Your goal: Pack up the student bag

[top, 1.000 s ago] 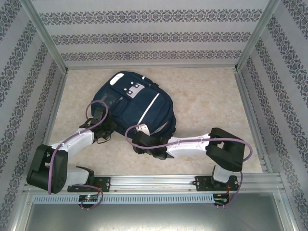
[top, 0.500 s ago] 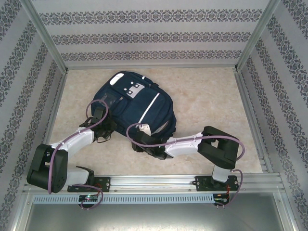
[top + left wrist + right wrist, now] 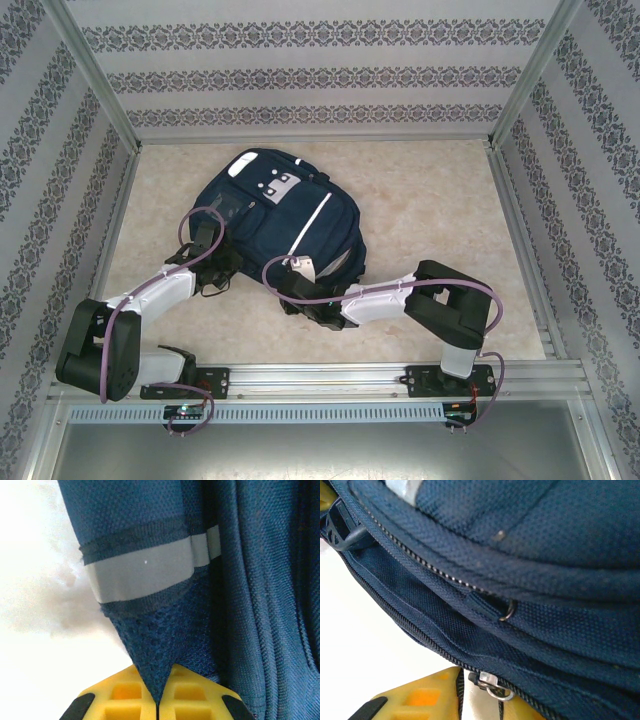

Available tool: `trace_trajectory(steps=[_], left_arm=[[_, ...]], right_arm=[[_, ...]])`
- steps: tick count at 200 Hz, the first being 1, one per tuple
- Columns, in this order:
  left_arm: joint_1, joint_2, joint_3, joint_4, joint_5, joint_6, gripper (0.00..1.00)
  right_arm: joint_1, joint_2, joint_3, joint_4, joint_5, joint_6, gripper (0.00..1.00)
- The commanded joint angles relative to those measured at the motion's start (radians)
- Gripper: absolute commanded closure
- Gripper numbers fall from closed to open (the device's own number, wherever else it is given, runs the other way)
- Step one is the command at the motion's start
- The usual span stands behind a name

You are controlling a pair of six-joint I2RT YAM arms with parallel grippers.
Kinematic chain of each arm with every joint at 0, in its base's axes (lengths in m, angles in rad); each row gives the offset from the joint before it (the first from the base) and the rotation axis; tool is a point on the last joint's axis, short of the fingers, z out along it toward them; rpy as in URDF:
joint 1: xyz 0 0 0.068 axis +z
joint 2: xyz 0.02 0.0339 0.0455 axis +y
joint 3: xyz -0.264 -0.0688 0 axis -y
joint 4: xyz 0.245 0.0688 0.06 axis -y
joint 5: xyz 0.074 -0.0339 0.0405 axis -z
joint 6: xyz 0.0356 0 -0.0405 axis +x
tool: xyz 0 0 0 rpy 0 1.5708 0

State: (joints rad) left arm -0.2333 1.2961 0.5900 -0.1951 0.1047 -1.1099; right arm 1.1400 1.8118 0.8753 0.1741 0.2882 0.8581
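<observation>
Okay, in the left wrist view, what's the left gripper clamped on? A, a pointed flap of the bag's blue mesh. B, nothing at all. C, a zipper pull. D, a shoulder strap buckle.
A: the left gripper has its yellow fingers shut on the tip of a blue mesh flap of the student bag.

The table [image 3: 440, 200] is a pale beige, marbled surface. The student bag [image 3: 275, 215] lies flat on it, front side up, tilted with its top toward the far left. The bag's near-left edge meets the left gripper [image 3: 218, 265], and its near edge meets the right gripper [image 3: 298, 285]. Bare table stretches right of the right gripper, left of the left gripper, and beyond the bag.
</observation>
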Motion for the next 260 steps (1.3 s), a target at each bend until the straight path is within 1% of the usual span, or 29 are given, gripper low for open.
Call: trace_trajectory(steps=[1,11,22,36,67,92,109,121,129,143,207,227,260], left_arm=[[0.011,-0.001,0.023,-0.011,0.018,-0.001,1.00],[0.012,-0.002,0.025,-0.012,0.018,0.001,1.00],[0.011,-0.003,0.024,-0.015,0.017,0.002,1.00],[0.011,-0.005,0.026,-0.020,0.014,0.006,1.00],[0.011,-0.004,0.025,-0.018,0.015,0.006,1.00],[0.011,-0.003,0.025,-0.016,0.016,0.005,1.00],[0.011,-0.001,0.024,-0.014,0.019,0.005,1.00],[0.011,-0.002,0.024,-0.012,0.016,0.004,1.00],[0.011,-0.001,0.023,-0.009,0.018,0.003,1.00],[0.011,0.000,0.023,-0.007,0.018,0.001,1.00],[0.011,0.011,0.023,-0.002,0.012,0.002,1.00],[0.011,0.008,0.029,-0.014,-0.001,0.008,1.00],[0.028,-0.003,0.058,-0.089,-0.048,0.033,1.00]], right_arm=[[-0.035,0.036,0.030,0.016,0.069,-0.011,0.72],[-0.036,0.048,0.038,-0.002,0.077,0.008,0.66],[-0.036,0.056,0.035,-0.008,0.083,0.026,0.64],[-0.041,0.068,0.032,-0.022,0.092,0.056,0.58],[-0.051,0.087,0.031,-0.012,0.083,0.064,0.58],[-0.057,0.094,0.037,0.004,0.079,0.045,0.69],[-0.057,0.086,0.038,0.000,0.079,0.036,0.87],[-0.057,0.075,0.037,-0.011,0.081,0.035,0.88],[-0.057,0.068,0.036,-0.021,0.084,0.032,0.95],[-0.057,0.050,0.031,-0.036,0.084,0.027,1.00],[-0.042,-0.061,-0.008,-0.102,0.075,0.016,1.00],[-0.042,-0.086,-0.010,-0.180,0.092,0.028,1.00],[-0.057,-0.141,-0.057,-0.301,0.140,0.051,1.00]])
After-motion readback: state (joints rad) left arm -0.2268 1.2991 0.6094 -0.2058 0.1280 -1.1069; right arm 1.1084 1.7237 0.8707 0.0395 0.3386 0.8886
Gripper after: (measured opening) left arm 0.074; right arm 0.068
